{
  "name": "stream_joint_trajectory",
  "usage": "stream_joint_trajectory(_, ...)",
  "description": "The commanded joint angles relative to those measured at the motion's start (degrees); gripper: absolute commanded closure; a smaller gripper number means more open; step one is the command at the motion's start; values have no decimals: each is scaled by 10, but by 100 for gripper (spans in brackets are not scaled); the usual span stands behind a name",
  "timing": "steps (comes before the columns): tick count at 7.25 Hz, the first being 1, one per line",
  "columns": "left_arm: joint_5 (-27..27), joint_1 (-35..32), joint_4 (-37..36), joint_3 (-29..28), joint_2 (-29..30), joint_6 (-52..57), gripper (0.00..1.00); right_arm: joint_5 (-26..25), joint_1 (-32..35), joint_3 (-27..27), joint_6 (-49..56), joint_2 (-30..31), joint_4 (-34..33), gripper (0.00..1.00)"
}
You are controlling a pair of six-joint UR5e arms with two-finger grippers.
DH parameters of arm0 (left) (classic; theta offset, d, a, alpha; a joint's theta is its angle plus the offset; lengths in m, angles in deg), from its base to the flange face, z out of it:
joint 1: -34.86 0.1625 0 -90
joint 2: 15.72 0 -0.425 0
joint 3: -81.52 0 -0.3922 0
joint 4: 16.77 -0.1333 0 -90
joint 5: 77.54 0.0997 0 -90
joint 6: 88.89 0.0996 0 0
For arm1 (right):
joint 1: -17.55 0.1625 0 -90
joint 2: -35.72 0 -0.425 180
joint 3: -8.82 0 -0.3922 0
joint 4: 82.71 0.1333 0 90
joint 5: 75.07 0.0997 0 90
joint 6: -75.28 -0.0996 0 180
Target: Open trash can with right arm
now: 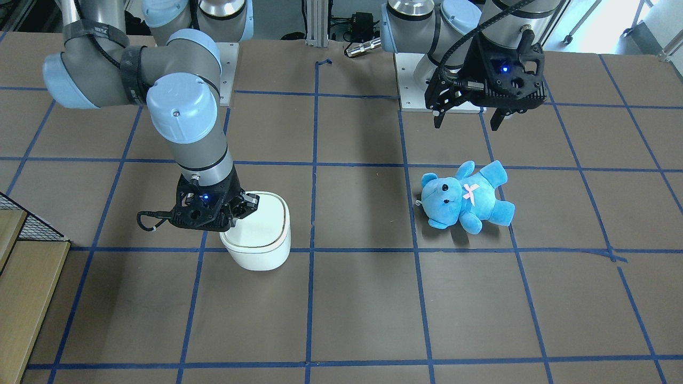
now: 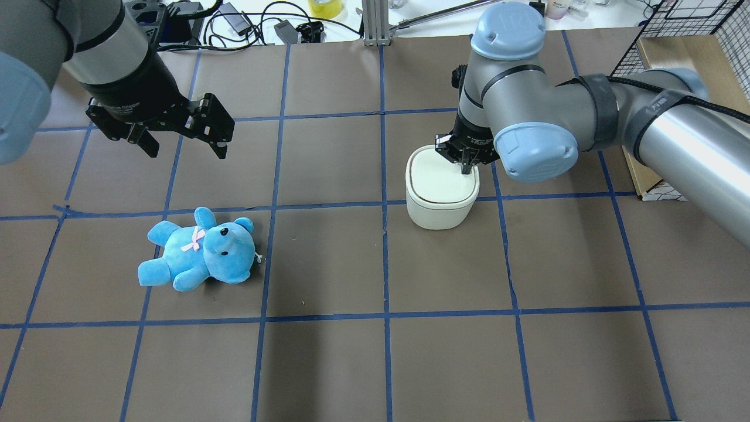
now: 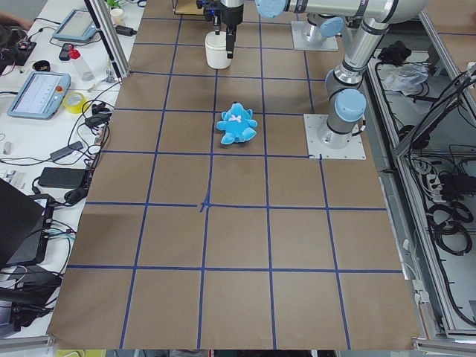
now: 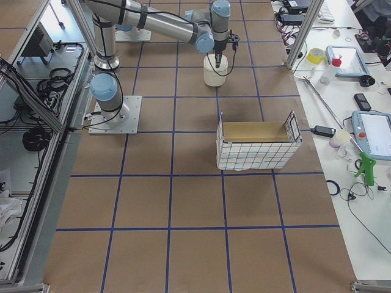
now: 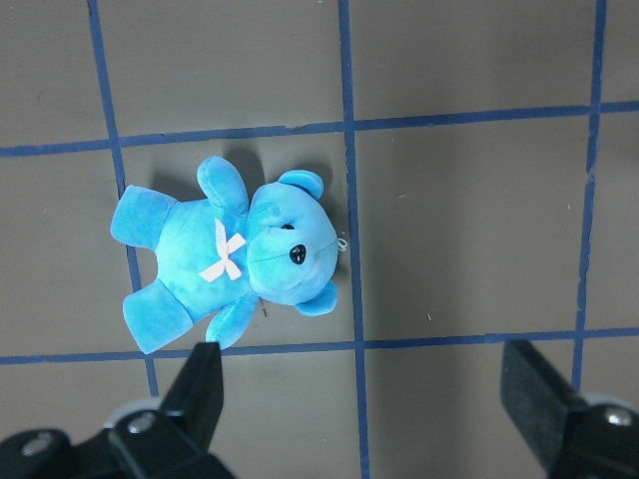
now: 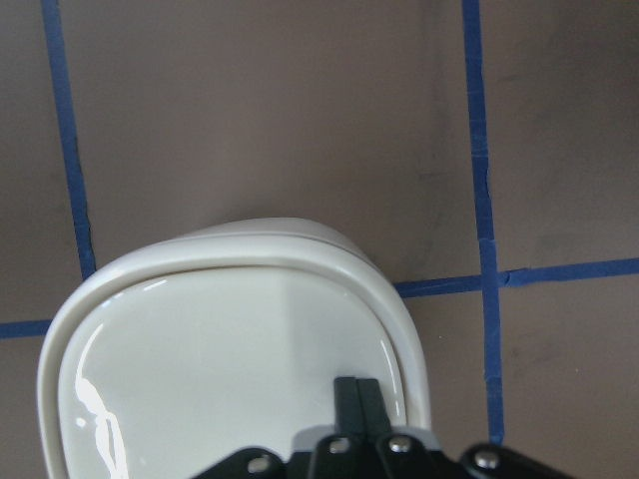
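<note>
The white trash can (image 2: pixel 440 193) stands on the table with its lid down; it also shows in the front view (image 1: pixel 261 234) and the right wrist view (image 6: pixel 240 339). My right gripper (image 2: pixel 467 169) is shut, fingertips together, pressing down on the lid near its right edge; in the right wrist view (image 6: pixel 356 397) the closed fingers touch the lid. My left gripper (image 2: pixel 183 143) hangs open and empty above the table, up-table from the blue teddy bear (image 2: pixel 199 251).
The teddy bear (image 1: pixel 465 196) lies on its back on the robot's left side. A wire basket with a cardboard liner (image 4: pixel 258 146) stands at the table's right end. Blue tape lines grid the brown table (image 2: pixel 375 351).
</note>
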Motion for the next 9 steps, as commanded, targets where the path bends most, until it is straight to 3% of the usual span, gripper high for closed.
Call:
stream_joint_trajectory(1,0,0,0,0,0,0,0,1,0,-18,-5,21,8,44)
stream_joint_trajectory(2,0,0,0,0,0,0,0,1,-1,-42,-5,63,24,1)
stream_joint_trajectory(4,0,0,0,0,0,0,0,0,-4,-166,1,86,189,0)
stream_joint_trajectory(5,0,0,0,0,0,0,0,-1,-13,-221,4,84,240,0)
stream_joint_trajectory(6,0,0,0,0,0,0,0,-5,-14,-246,4,87,268,0)
stream_joint_trajectory(9,0,0,0,0,0,0,0,1,-14,-249,3,89,279,0)
